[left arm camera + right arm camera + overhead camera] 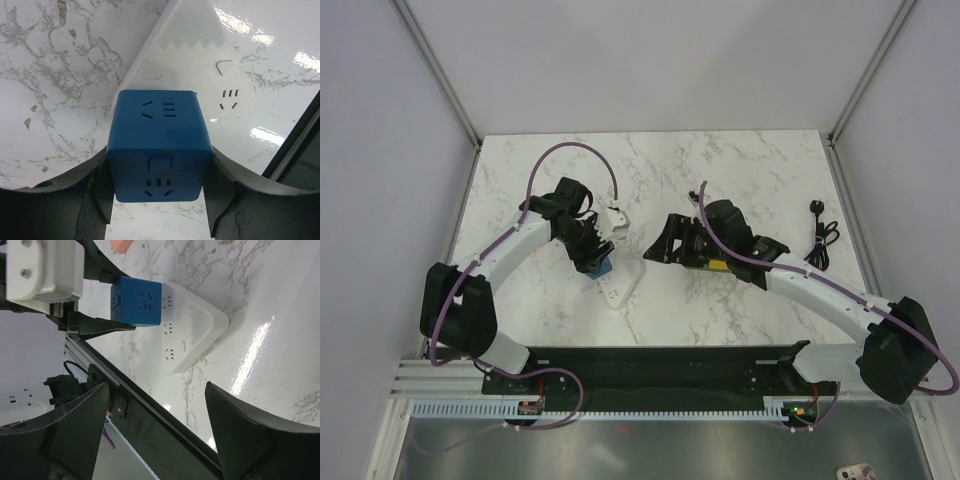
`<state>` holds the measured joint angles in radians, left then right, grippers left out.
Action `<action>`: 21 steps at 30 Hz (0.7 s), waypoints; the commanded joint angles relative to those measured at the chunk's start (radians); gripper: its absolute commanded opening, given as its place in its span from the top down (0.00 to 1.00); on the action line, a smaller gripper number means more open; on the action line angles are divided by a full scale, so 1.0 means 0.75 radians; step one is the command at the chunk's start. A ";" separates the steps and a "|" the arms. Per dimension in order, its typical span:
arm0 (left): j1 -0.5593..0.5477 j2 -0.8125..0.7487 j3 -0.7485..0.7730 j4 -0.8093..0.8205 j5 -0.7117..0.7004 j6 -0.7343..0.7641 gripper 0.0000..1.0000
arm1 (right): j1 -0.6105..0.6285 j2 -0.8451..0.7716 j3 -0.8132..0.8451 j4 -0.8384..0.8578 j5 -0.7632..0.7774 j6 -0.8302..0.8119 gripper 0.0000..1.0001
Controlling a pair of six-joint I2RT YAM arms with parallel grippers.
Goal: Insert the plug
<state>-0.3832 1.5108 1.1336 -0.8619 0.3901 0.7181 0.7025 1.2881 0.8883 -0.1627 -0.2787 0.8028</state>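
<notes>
The left fingers [75, 200] clamp a blue cube [159, 145] above a white power strip [200, 60] on the table [50, 100]. The right fingers [240, 425] are spread wide and empty. A yellow and green thing shows under the right arm [800, 280], mostly hidden.

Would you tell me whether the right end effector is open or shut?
Open: the right end effector has its fingers wide apart, with nothing between them.
</notes>
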 commanded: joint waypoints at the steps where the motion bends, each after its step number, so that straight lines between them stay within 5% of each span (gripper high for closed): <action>1: 0.000 0.010 0.012 0.037 -0.011 -0.033 0.98 | -0.016 -0.099 0.065 -0.051 0.065 -0.017 0.14; 5: 0.000 0.021 0.008 0.041 -0.031 -0.029 0.98 | -0.024 -0.161 0.078 -0.086 0.120 -0.025 0.02; 21: 0.004 0.051 0.010 0.080 -0.023 -0.035 0.98 | -0.041 -0.233 0.074 -0.133 0.171 -0.044 0.02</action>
<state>-0.3828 1.5444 1.1336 -0.8341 0.3595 0.7177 0.6765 1.1393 0.9100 -0.2653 -0.1738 0.7876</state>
